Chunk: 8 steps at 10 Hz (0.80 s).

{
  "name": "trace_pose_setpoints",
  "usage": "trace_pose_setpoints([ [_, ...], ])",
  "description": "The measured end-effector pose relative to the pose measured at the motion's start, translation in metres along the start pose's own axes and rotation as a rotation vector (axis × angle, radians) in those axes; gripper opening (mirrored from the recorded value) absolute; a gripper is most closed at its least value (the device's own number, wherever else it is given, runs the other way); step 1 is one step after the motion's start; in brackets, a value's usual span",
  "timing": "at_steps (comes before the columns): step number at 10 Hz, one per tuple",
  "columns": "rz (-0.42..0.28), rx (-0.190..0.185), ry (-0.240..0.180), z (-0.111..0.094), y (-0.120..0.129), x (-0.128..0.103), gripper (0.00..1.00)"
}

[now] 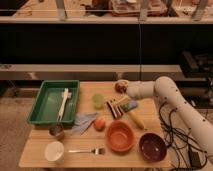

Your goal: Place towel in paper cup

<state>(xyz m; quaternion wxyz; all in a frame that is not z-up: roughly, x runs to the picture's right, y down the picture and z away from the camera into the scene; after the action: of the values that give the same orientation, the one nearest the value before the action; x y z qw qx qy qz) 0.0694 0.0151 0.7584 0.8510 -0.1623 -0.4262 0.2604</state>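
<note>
Hovering to the right of the green tray (pixel 46 102), the claw (pixel 118 106) is released. The towel (pixel 84 123) lies at the tray's front right corner; the paper cup (pixel 54 150) stands on the bench (pixel 90 90) before the tray.

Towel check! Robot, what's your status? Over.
Gripper over mid-table, fingers open, holding nothing. Towel lying beside green tray, not grabbed. Paper cup front left, metal cup just behind it.
</note>
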Motion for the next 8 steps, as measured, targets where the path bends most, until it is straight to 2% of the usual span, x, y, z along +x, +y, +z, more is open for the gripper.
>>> trace_pose_setpoints([
  [6,-0.007,-0.003,0.008,0.0,0.001,0.0,0.8],
  [7,-0.028,-0.017,0.031,0.003,0.004,0.001,0.8],
  [8,-0.078,-0.048,0.077,0.015,0.011,0.002,0.8],
])
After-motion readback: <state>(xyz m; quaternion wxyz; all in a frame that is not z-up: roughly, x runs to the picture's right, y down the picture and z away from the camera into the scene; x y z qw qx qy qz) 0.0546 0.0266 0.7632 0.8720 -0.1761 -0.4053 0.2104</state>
